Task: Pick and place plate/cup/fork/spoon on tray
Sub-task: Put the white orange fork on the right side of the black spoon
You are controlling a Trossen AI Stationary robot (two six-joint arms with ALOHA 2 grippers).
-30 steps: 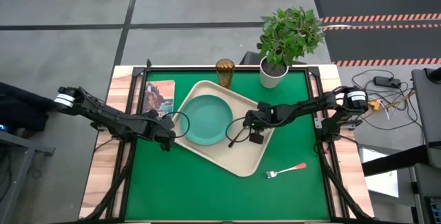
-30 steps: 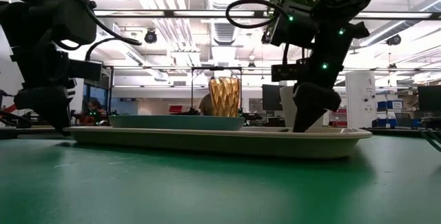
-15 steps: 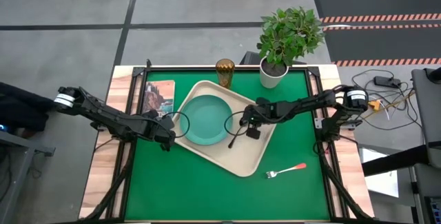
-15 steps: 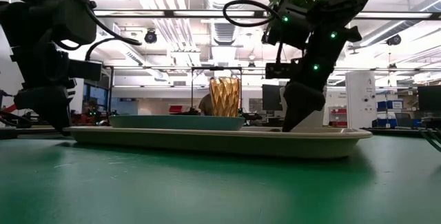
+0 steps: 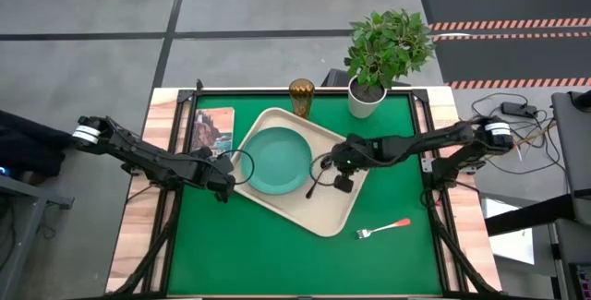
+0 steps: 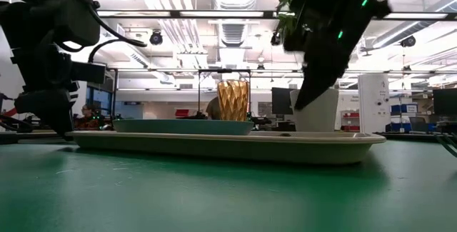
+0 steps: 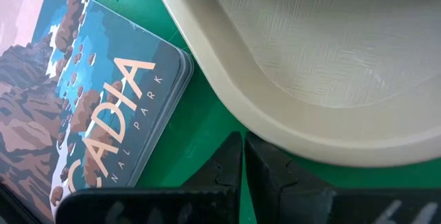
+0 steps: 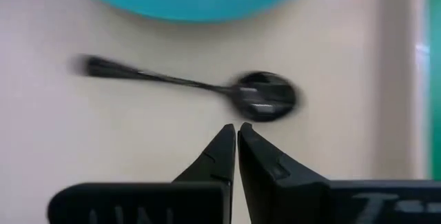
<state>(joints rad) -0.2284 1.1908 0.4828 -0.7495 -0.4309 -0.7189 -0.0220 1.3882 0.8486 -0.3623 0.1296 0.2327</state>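
My right gripper (image 5: 340,165), fingers pressed together and empty, hovers mid-frame over the cream-beige rectangular tray (image 5: 325,219). The red-handled silver fork (image 5: 382,228) lies lower right, pointing left-right; right arm nearer.

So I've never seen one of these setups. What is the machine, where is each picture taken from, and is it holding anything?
Two dark robot arms work at a green table. One picture looks straight down, one looks level across the tabletop, and one camera sits on each wrist. The tray carries the plate and the spoon. The fork lies on the table, and the cup stands at the far edge beside a potted plant. A book lies beside the tray. The left gripper is shut and empty by the tray's rim. The right gripper, shut and empty, hangs over the spoon.
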